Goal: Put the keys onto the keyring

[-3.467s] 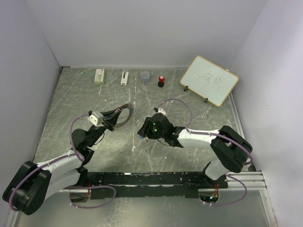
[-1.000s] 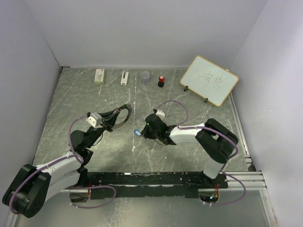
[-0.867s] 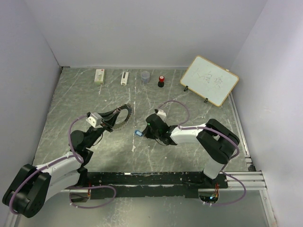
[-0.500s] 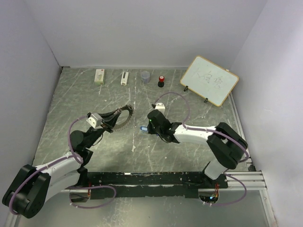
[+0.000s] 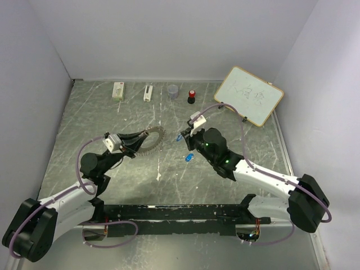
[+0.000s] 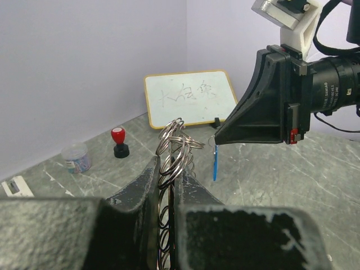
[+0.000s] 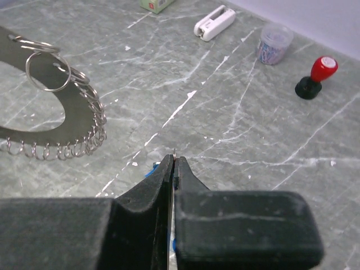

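Note:
My left gripper is shut on the keyring, a grey metal ring fringed with small rings, and holds it upright above the table. In the left wrist view the keyring stands between my fingers. My right gripper is shut on a thin blue key, which hangs from its tip just right of the ring, a small gap apart. In the right wrist view the jaws pinch the key's small metal loop, with the keyring at the left. A second blue key lies on the table below the right arm.
Along the back edge stand a white box, a white clip-like piece, a clear small cup and a red-and-black knob. A small whiteboard leans at the back right. Walls close three sides.
My right gripper has risen and swung back and to the right with the blue key, up beside the ring. The second key now shows on the table. The left gripper has barely moved.

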